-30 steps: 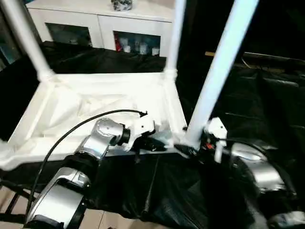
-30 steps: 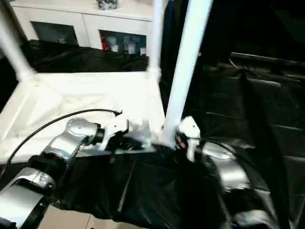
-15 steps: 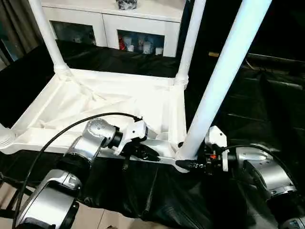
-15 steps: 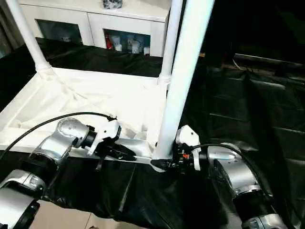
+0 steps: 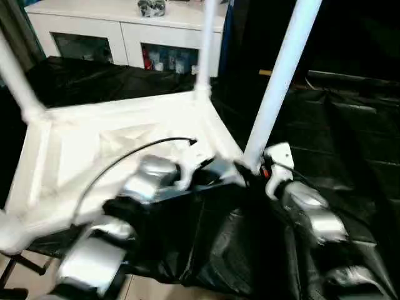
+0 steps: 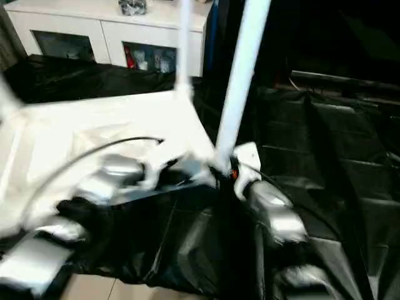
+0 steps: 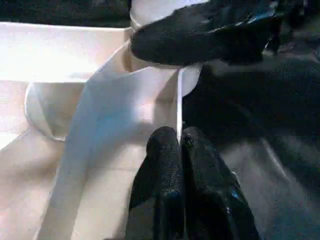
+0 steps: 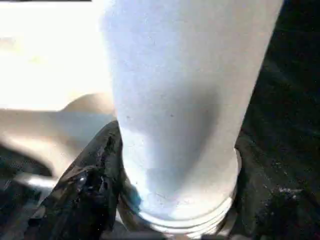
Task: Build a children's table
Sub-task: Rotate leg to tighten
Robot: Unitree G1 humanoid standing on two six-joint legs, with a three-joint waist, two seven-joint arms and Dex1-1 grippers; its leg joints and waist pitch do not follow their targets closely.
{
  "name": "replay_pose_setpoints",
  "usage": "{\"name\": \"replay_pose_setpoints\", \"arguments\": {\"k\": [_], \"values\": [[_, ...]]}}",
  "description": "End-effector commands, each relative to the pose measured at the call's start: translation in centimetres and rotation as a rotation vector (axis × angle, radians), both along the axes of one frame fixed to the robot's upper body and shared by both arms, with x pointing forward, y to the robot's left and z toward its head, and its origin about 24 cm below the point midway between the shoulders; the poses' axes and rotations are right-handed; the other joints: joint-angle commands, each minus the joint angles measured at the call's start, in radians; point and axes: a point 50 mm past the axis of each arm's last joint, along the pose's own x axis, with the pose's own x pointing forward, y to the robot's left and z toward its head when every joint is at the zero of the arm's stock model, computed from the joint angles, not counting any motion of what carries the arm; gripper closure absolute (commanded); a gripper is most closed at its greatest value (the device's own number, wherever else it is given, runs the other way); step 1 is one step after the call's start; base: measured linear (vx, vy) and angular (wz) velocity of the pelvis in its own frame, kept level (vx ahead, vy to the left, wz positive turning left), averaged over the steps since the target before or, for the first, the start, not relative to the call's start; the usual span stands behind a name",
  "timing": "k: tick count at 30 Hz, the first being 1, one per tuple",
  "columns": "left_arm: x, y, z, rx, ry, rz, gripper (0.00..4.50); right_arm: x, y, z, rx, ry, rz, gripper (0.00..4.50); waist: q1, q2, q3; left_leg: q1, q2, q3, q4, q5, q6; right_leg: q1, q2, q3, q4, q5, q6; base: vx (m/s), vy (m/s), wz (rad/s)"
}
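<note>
left gripper point(image 7: 179, 145) pinched on tabletop point(image 5: 94, 144) rim, right gripper point(image 8: 170, 200) clasping leg point(image 8: 180, 100) base

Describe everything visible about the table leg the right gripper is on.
The leg is a long, smooth white tube, plastic by its look, rising steeply from the near right corner of the upturned tabletop and leaning a little rightward. Its base has a ringed or threaded collar, seen in the right wrist view, seated at the round corner socket. The right gripper clasps the base, a black finger against its side. Its upper end runs out of view.
</note>
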Motion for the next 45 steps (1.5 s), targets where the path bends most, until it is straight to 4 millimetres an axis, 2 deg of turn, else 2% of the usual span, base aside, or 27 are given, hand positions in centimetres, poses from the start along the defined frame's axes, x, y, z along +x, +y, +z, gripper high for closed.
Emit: {"name": "replay_pose_setpoints", "arguments": {"k": [1,4,6,7,11,13,14,15,16,17,18,20,22,25,27,29,31,34,36,38,41,45], "values": [[-1.2,-2.8,-1.2,-0.011,0.049,-0.039,4.50,-0.7,2.9,-1.6,-0.050,0.062,0.067,1.79,-0.001,0.006,-0.047,0.001,0.016,-0.011,-0.075,-0.284,0.017,0.037,-0.041,0.031,-0.080,-0.322,-0.196,0.000,0.000,0.00],[-1.3,-3.1,-1.1,-0.016,0.038,-0.056,4.50,-0.6,3.2,-1.2,-0.062,0.023,0.088,1.79,0.000,0.002,-0.048,-0.002,0.015,-0.010,-0.075,-0.285,0.037,0.038,-0.040,0.031,-0.082,-0.335,-0.182,0.000,0.000,0.00],[-1.6,-3.0,-1.0,-0.016,0.012,-0.113,4.50,-0.3,2.8,-0.3,-0.005,-0.031,0.100,1.23,0.001,0.004,-0.048,-0.003,0.016,-0.010,-0.076,-0.283,0.044,0.038,-0.041,0.031,-0.084,-0.346,-0.178,0.000,0.000,0.00],[-1.6,-3.0,-1.0,-0.016,0.012,-0.113,4.50,-0.3,2.8,-0.3,-0.005,-0.031,0.100,1.23,0.001,0.005,-0.050,-0.005,0.017,-0.010,-0.075,-0.280,0.048,0.039,-0.042,0.031,-0.083,-0.341,-0.178,0.000,0.000,0.00],[-1.6,-2.2,-0.8,-0.018,0.012,-0.142,4.50,-0.4,1.9,0.3,0.051,-0.056,0.157,0.83,0.002,0.007,-0.053,-0.004,0.019,-0.008,-0.073,-0.243,0.061,0.041,-0.041,0.032,-0.074,-0.254,-0.208,0.000,0.000,0.00],[-1.7,-1.9,-0.6,-0.032,0.001,-0.176,4.50,-0.4,1.4,0.5,0.053,-0.067,0.189,0.67,0.004,0.006,-0.056,-0.006,0.019,-0.006,-0.069,-0.212,0.083,0.046,-0.041,0.033,-0.066,-0.190,-0.232,0.000,0.000,0.00],[-1.9,-1.3,-0.4,-0.040,0.004,-0.220,4.50,-0.7,0.7,0.8,0.046,-0.078,0.254,0.67,0.004,0.004,-0.057,-0.008,0.018,-0.005,-0.068,-0.200,0.090,0.048,-0.041,0.033,-0.064,-0.168,-0.238,0.000,0.000,0.00],[-2.0,-0.7,-0.3,-0.036,0.003,-0.258,4.50,-1.0,0.2,1.0,0.035,-0.082,0.312,0.48,0.007,0.004,-0.058,-0.010,0.020,-0.005,-0.066,-0.177,0.108,0.051,-0.042,0.032,-0.059,-0.133,-0.251,0.000,0.000,0.00],[-2.0,-0.5,-0.3,-0.032,0.001,-0.272,4.50,-1.2,0.0,1.0,0.027,-0.082,0.333,0.48,0.008,0.004,-0.059,-0.010,0.019,-0.005,-0.064,-0.164,0.117,0.052,-0.042,0.032,-0.057,-0.113,-0.257,0.000,0.000,0.00],[-2.1,0.1,-0.2,-0.026,0.001,-0.303,4.50,-1.5,-0.4,1.2,0.002,-0.086,0.385,0.36,0.011,0.008,-0.061,-0.004,0.022,-0.003,-0.063,-0.144,0.132,0.049,-0.042,0.033,-0.053,-0.071,-0.275,0.000,0.000,0.00],[-2.1,0.4,-0.1,-0.028,0.001,-0.316,4.50,-1.6,-0.6,1.3,-0.009,-0.090,0.411,0.30,0.011,0.007,-0.058,-0.008,0.021,-0.003,-0.062,-0.137,0.140,0.052,-0.040,0.032,-0.050,-0.051,-0.282,0.000,0.000,0.00],[-2.2,1.3,0.2,-0.035,0.010,-0.360,4.50,-2.3,-1.3,1.6,-0.045,-0.096,0.518,0.30,0.012,0.007,-0.056,-0.006,0.022,-0.003,-0.064,-0.163,0.138,0.052,-0.042,0.031,-0.055,-0.091,-0.278,0.000,0.000,0.00],[-2.3,2.0,0.5,-0.030,0.022,-0.399,4.50,-3.2,-1.8,1.8,-0.058,-0.069,0.634,0.30,0.012,0.008,-0.052,-0.004,0.025,-0.003,-0.068,-0.199,0.121,0.050,-0.041,0.031,-0.061,-0.154,-0.267,0.000,0.000,0.00],[-2.4,2.5,0.7,-0.024,0.030,-0.429,4.50,-3.8,-2.2,1.9,-0.065,-0.044,0.710,0.30,0.018,0.009,-0.051,-0.002,0.029,-0.004,-0.071,-0.211,0.106,0.048,-0.041,0.031,-0.061,-0.180,-0.262,0.000,0.000,0.00],[-2.5,2.8,0.8,-0.021,0.035,-0.449,4.50,-4.0,-2.4,2.1,-0.064,-0.033,0.741,0.56,0.021,0.009,-0.050,-0.002,0.029,-0.002,-0.070,-0.211,0.101,0.047,-0.040,0.032,-0.061,-0.183,-0.260,0.000,0.000,0.00],[-2.7,3.2,0.9,-0.016,0.041,-0.471,4.50,-4.2,-2.6,2.3,-0.057,-0.020,0.770,0.63,0.027,0.009,-0.051,0.000,0.031,-0.001,-0.071,-0.209,0.098,0.047,-0.041,0.032,-0.060,-0.184,-0.258,0.000,0.000,0.00],[-2.8,3.5,1.0,-0.013,0.049,-0.487,4.50,-4.4,-2.7,2.4,-0.053,-0.010,0.790,0.87,0.036,0.011,-0.054,0.001,0.031,0.000,-0.068,-0.179,0.098,0.046,-0.040,0.033,-0.054,-0.139,-0.268,0.000,0.000,0.00],[-3.2,4.2,0.8,0.009,0.073,-0.532,4.50,-4.9,-2.8,2.5,-0.063,0.020,0.848,1.08,0.040,0.012,-0.055,-0.001,0.030,0.000,-0.067,-0.156,0.104,0.049,-0.040,0.032,-0.048,-0.099,-0.275,0.000,0.000,0.00],[-3.4,4.4,0.7,0.017,0.081,-0.543,4.50,-5.1,-2.8,2.5,-0.053,0.029,0.859,1.38,0.040,0.010,-0.055,-0.001,0.029,0.001,-0.066,-0.156,0.107,0.049,-0.040,0.032,-0.048,-0.094,-0.276,0.000,0.000,0.00],[-3.4,4.5,0.6,0.016,0.082,-0.539,4.50,-5.4,-2.6,2.2,-0.039,0.044,0.868,1.38,0.040,0.009,-0.054,-0.002,0.029,0.001,-0.067,-0.167,0.103,0.048,-0.040,0.031,-0.050,-0.115,-0.274,0.000,0.000,0.00],[-3.4,4.4,0.5,0.009,0.081,-0.523,4.50,-5.8,-2.3,1.8,-0.028,0.064,0.876,1.69,0.040,0.010,-0.052,-0.001,0.029,-0.001,-0.069,-0.184,0.088,0.047,-0.042,0.032,-0.055,-0.162,-0.260,0.000,0.000,0.00],[-3.1,3.8,0.2,-0.003,0.057,-0.455,4.50,-5.7,-1.8,1.1,0.008,0.065,0.775,1.81,0.039,0.007,-0.052,-0.001,0.029,-0.001,-0.071,-0.193,0.076,0.045,-0.043,0.033,-0.058,-0.187,-0.246,0.000,0.000,0.00]]}}
